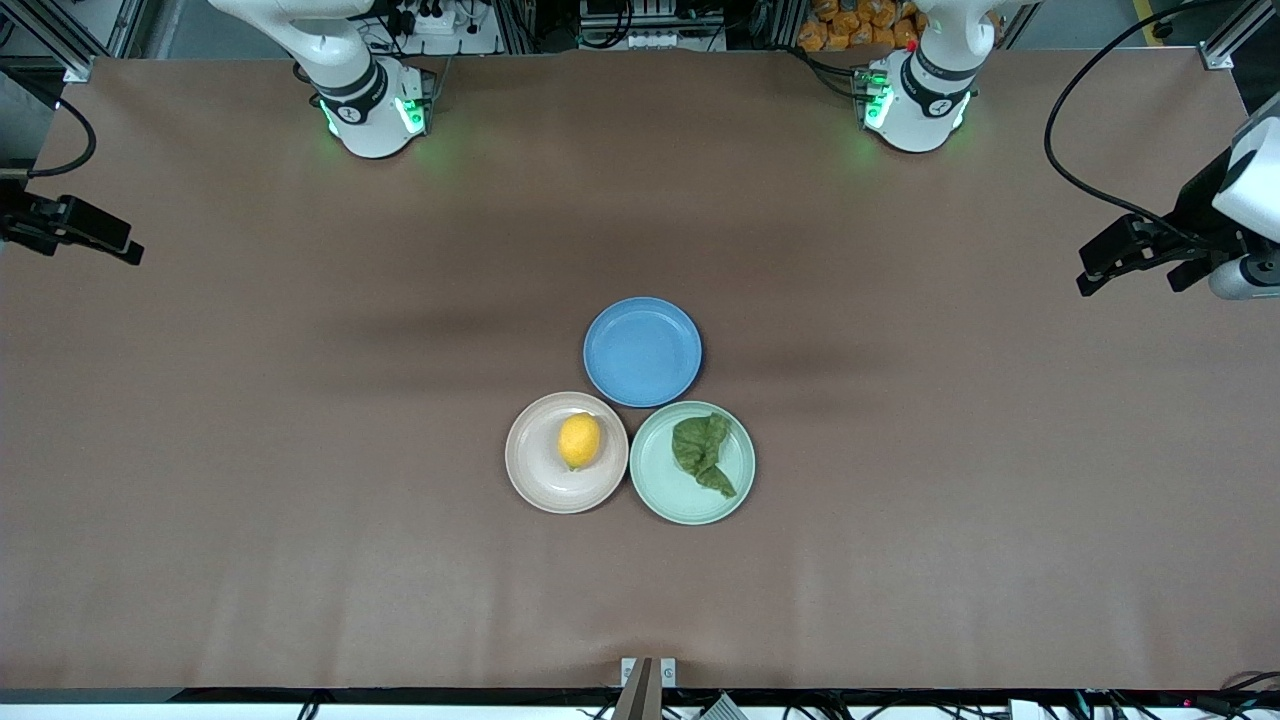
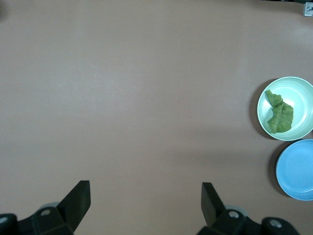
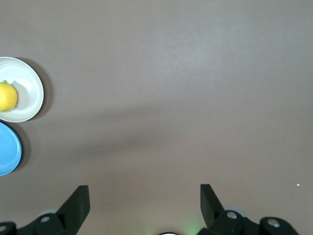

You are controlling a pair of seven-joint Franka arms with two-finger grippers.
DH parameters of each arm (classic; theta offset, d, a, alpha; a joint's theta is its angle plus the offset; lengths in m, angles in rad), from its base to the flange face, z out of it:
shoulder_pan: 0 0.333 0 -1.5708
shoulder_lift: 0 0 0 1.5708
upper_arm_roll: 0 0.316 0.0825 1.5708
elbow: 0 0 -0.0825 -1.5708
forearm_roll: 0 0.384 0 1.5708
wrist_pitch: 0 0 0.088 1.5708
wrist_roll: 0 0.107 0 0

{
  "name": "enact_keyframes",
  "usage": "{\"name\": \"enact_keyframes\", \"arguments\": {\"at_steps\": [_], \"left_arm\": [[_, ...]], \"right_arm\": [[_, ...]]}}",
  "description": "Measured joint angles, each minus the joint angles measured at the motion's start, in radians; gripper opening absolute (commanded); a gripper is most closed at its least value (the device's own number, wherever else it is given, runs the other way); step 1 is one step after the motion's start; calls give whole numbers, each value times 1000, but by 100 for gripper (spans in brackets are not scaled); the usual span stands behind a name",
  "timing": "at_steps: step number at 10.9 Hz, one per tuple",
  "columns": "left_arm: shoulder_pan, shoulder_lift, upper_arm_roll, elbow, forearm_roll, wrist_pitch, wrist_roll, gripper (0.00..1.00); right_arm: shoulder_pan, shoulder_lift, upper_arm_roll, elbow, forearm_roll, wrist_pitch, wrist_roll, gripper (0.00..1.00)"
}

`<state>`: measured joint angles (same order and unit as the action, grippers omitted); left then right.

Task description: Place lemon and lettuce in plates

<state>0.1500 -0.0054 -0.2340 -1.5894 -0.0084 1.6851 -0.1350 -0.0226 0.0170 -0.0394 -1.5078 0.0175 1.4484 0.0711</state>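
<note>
Lemon sits in the beige-pink plate, lettuce in the mint plate, blue plate bare, well apart from left gripper and right gripper, both wide open holding nothing.

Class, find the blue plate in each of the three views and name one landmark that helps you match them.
Front view: blue plate, mid-table, touching both other plates.
Left wrist view: at the picture's edge, beside the mint plate.
Right wrist view: at the edge, beside the beige plate.
Shared landmark: the blue plate itself.
</note>
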Motion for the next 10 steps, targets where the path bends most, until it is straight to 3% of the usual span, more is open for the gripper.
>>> {"name": "enact_keyframes", "arguments": {"at_steps": [10], "left_arm": [[0,1,-1,19,1,-8,0,100]], "right_arm": [[17,2,-9,-1,0,0,0,100]]}}
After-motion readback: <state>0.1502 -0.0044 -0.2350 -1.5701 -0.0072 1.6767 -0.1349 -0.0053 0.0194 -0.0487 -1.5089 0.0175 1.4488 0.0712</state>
